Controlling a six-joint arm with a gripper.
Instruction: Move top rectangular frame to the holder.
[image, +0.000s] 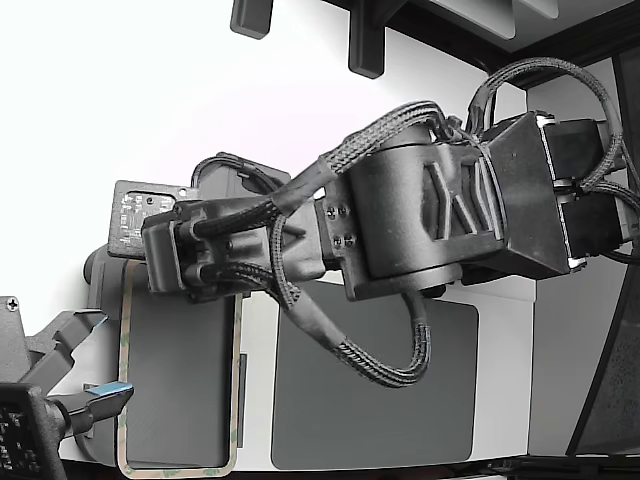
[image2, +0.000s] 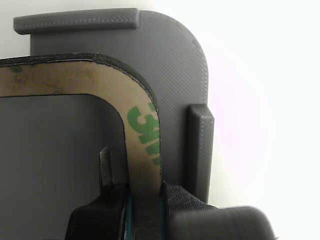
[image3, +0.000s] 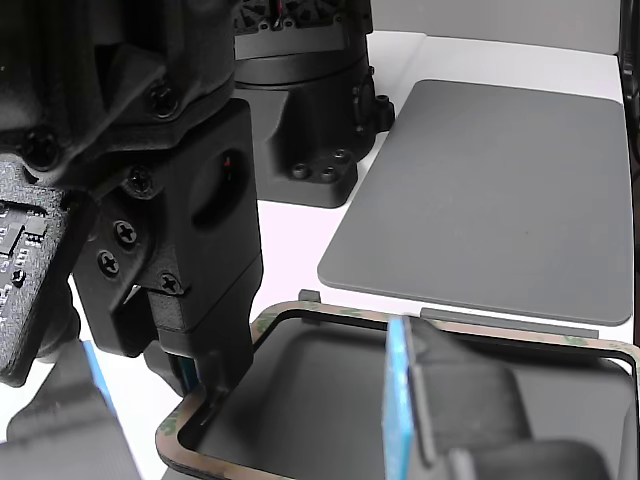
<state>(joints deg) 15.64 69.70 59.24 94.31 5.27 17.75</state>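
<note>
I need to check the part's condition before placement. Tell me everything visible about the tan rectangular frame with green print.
The thin tan rectangular frame with green print is a flat ring with rounded corners, a dark edge and an open centre. Its face looks like paper liner with green lettering. The gripper is shut on one side near a corner. The frame lies over the dark grey holder tray, inside its raised tabs; whether it rests on the tray cannot be told.
</note>
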